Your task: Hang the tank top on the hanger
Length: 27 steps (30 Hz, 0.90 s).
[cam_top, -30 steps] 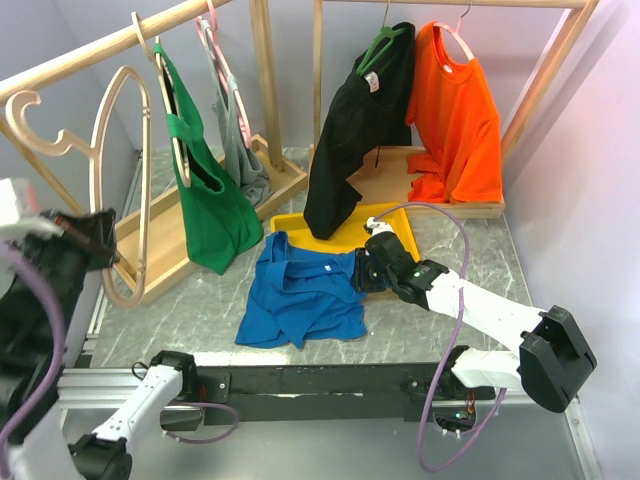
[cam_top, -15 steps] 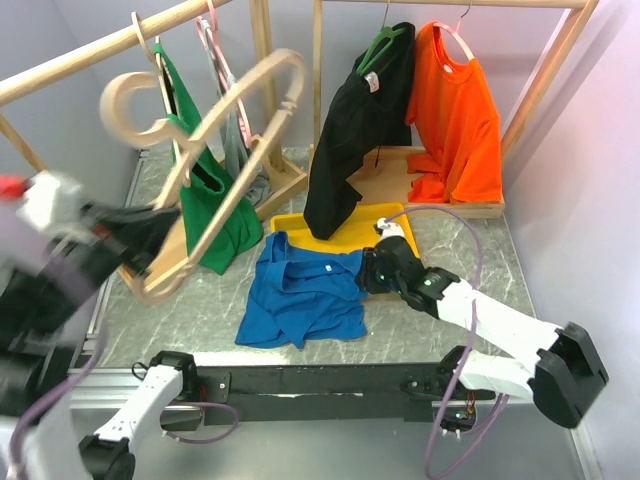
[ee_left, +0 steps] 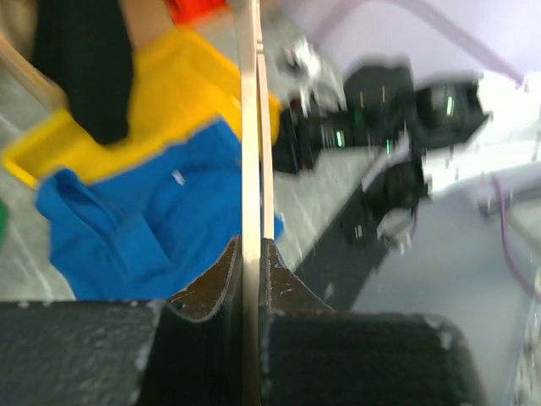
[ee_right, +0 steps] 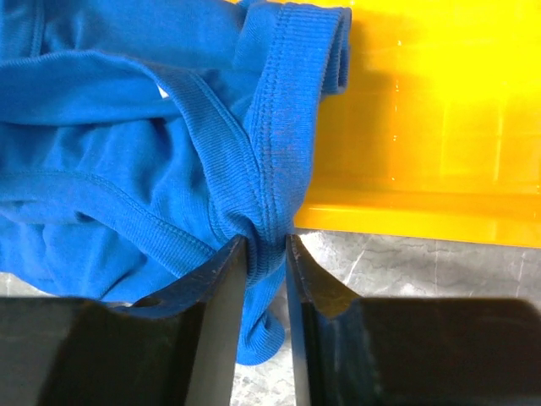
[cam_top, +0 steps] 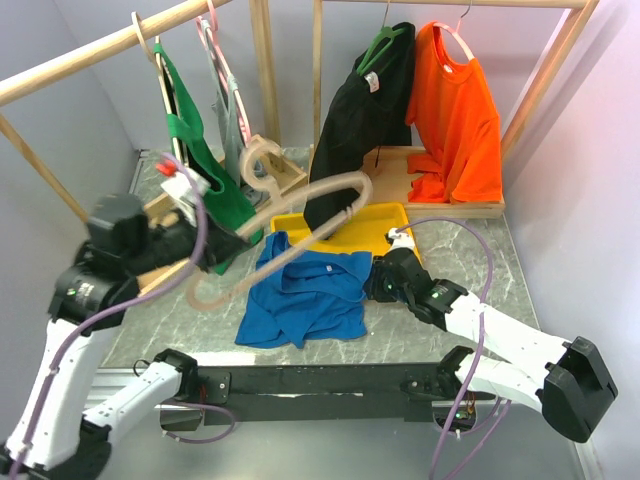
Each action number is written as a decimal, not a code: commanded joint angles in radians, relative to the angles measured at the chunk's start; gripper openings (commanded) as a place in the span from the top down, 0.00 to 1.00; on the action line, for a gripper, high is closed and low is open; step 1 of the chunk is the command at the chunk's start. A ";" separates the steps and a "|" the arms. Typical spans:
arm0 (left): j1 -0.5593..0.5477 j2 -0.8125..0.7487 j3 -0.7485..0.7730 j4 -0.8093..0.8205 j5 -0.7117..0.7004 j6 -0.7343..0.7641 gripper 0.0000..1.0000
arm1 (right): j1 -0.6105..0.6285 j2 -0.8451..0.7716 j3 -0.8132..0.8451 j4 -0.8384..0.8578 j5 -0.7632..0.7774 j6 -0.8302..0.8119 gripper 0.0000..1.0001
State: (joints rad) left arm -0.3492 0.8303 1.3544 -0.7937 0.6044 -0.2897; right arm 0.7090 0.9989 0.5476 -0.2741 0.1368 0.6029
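Where garment and hanger remained unjoined, hazards were entered first.

Item 1, tank top (cam_top: 300, 300): crumpled on the desk (cam_top: 200, 335) at lower centre of the top view, upper edge touching the yellow tray (cam_top: 390, 212).

Item 2, hanger (cam_top: 338, 190): held in the air above the garment, slanting from centre frame down toward the left.

Hazards, as judged:
- The strap was gathered into a cord, so the hanger's end could miss the opening.
- So thin a pinch could slip once the fabric was lifted.
- The black garment (cam_top: 350, 130) hanging over the tray crossed the hanger's line in the top view, so a snag was possible.

Left tool (ee_left: 251, 254): closed onto the hanger's wooden rim, one finger on each side.

Right tool (ee_right: 265, 254): nearly closed, with only a narrow gap, pinching the gathered strap hem just beside the tray's rim.
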 commanded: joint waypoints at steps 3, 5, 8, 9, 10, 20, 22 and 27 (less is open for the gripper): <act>-0.165 -0.023 -0.067 -0.042 -0.182 0.080 0.99 | -0.002 -0.019 -0.005 0.041 0.037 0.023 0.75; -0.201 -0.043 -0.086 -0.045 -0.247 0.083 0.99 | 0.000 -0.011 0.009 0.032 0.043 0.023 0.79; -0.238 -0.069 -0.107 -0.064 -0.296 0.095 0.99 | 0.001 -0.005 0.025 0.015 0.064 0.021 0.83; -0.250 -0.082 -0.116 -0.068 -0.319 0.095 0.99 | 0.000 -0.006 0.031 0.010 0.069 0.018 0.84; -0.276 -0.086 -0.133 -0.075 -0.334 0.096 0.99 | 0.001 -0.003 0.035 0.004 0.070 0.017 0.86; -0.382 -0.042 -0.202 -0.076 -0.394 0.101 0.99 | -0.002 0.055 0.129 -0.050 0.119 -0.020 0.90; -0.415 -0.024 -0.204 -0.078 -0.429 0.101 0.99 | -0.003 0.063 0.138 -0.054 0.129 -0.023 0.91; -0.461 0.003 -0.213 -0.079 -0.453 0.101 0.99 | -0.003 0.090 0.160 -0.059 0.126 -0.034 0.91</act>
State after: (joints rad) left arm -0.7830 0.8375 1.1477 -0.9043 0.1944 -0.2028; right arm 0.7090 1.0706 0.6525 -0.3252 0.2272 0.5888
